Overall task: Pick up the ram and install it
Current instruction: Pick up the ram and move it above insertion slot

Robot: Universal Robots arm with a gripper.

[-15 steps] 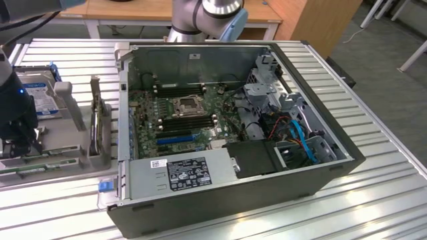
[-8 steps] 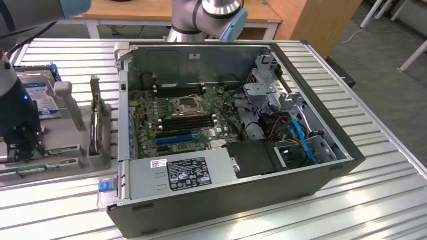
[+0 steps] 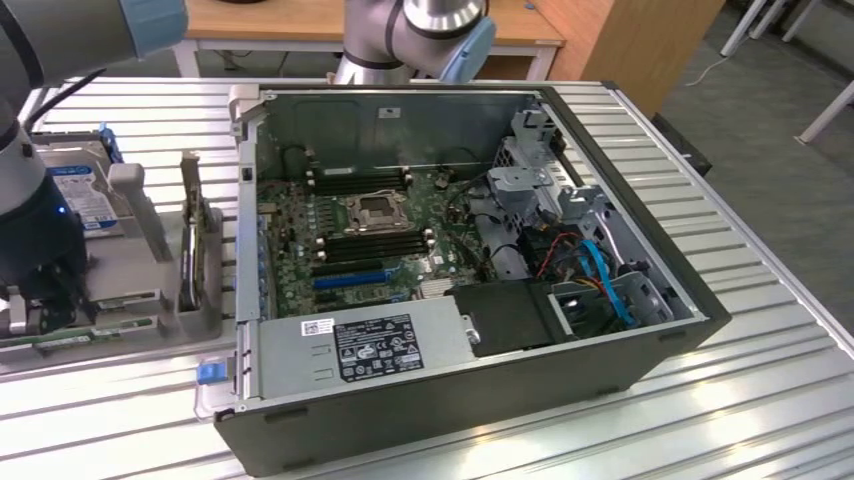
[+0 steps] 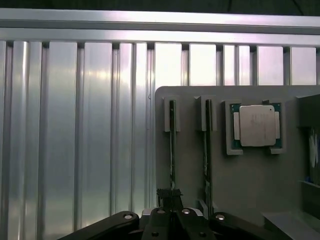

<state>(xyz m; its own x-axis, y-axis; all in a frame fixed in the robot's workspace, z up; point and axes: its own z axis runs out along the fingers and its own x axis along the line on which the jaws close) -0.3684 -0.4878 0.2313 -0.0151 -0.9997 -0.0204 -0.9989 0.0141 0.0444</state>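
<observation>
The exterior camera sits high and looks obliquely down on the open computer case (image 3: 454, 400). It is far enough back to take in the desk (image 3: 774, 400) and the grey holder (image 3: 147, 280) at the exterior view's left of the case. The wrist camera faces straight down, close above that holder (image 4: 240, 185). Both views share the holder and the ridged desk beside it.

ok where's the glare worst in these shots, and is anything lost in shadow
Wrist view: light streaks bright bands along the ribbed table, flattening its grooves; the processor lid shows only a soft sheen. Exterior view: the table slats glare on the exterior view's right, and the computer case is dim inside around its cables.
</observation>
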